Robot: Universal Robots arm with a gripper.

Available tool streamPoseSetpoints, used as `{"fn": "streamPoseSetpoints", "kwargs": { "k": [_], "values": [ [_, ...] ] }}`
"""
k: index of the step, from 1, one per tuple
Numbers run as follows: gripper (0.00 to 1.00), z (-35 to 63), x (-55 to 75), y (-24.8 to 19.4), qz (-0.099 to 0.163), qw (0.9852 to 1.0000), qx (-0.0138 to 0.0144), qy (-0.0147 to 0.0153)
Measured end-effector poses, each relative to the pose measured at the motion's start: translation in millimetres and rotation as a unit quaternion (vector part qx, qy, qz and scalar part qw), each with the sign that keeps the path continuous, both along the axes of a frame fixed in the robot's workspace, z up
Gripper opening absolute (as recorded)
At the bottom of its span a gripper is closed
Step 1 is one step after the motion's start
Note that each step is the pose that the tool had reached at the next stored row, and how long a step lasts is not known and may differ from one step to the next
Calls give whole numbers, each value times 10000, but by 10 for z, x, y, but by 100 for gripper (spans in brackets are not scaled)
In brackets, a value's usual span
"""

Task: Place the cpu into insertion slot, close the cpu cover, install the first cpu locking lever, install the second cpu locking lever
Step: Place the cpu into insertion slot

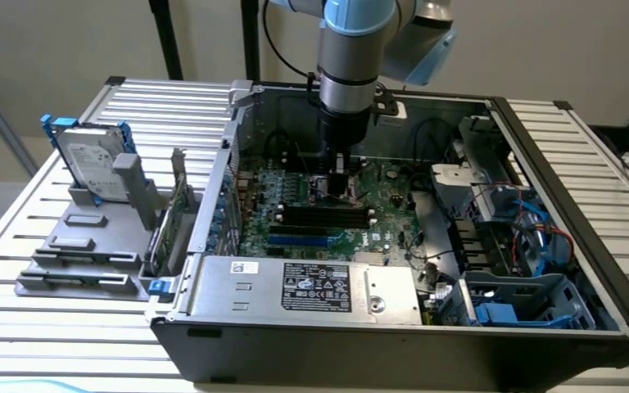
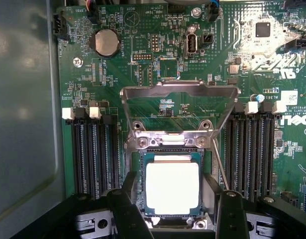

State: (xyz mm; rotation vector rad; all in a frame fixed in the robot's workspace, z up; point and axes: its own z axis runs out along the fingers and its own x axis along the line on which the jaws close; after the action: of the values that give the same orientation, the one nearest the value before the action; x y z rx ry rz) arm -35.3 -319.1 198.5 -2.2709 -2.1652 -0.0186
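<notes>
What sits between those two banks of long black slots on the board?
In the wrist view: the cpu, lying in the insertion slot, with the cpu cover raised open beside it.

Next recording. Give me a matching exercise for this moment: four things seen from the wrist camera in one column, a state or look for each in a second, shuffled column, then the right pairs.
Things:
1. cpu
2. cpu cover
3. coin battery
4. pincer

States:
A. swung open, not over the cpu
B. open, one finger on either side of the cpu
C. lying in the insertion slot
D. round and silvery, on the green motherboard

Pairs: 1-C, 2-A, 3-D, 4-B
</notes>
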Motion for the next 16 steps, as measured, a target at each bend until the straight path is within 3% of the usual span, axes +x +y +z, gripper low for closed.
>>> {"fn": "streamPoseSetpoints", "kwargs": {
  "k": [16],
  "values": [
    [63, 0, 0, 16, 0, 10000, 9, 0]
  ]
}}
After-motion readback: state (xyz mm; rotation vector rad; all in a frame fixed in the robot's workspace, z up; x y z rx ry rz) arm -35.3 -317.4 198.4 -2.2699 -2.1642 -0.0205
